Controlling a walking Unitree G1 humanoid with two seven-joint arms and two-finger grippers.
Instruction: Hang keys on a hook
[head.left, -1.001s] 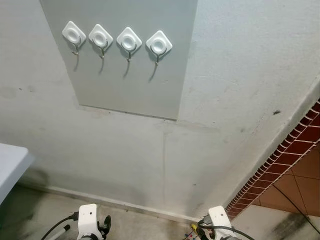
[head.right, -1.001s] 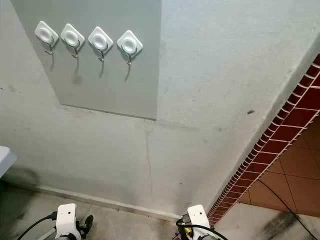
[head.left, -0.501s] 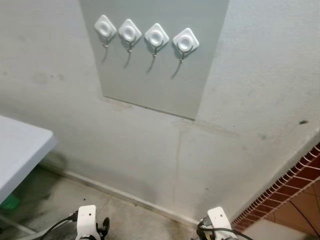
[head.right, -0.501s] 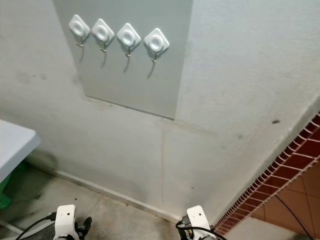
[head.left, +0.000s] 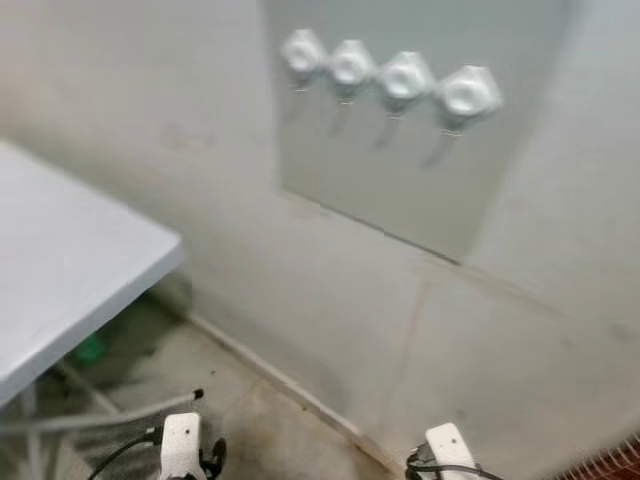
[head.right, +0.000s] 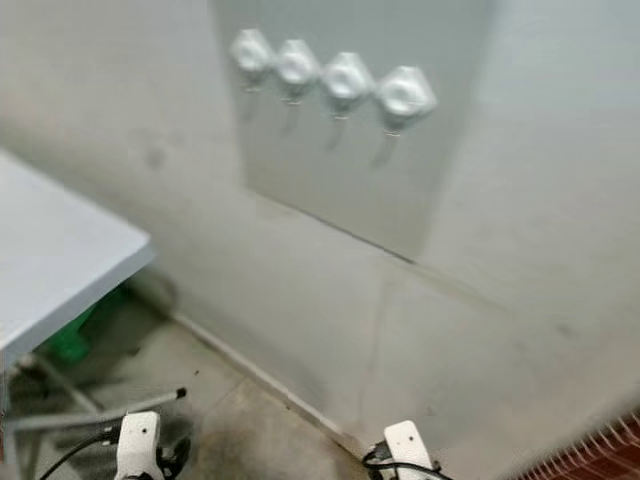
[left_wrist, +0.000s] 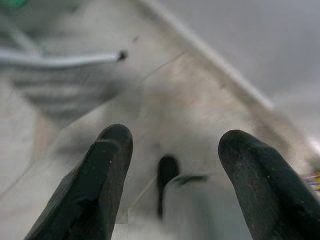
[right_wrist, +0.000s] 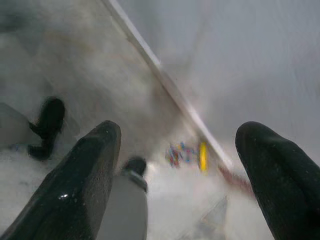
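Even soft daylight; all views motion-blurred, no glare.

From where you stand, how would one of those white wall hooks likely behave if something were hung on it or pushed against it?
The white wall hooks look like stuck-on pads on a smooth grey panel, so a hard push might peel one off. Their small prongs suggest light loads only. Blur hides finer detail.

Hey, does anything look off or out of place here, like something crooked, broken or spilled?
Nothing clearly stands out. The four white hooks sit in an even row on the grey panel, all bare. The head views are blurred, so small flaws can't be judged.
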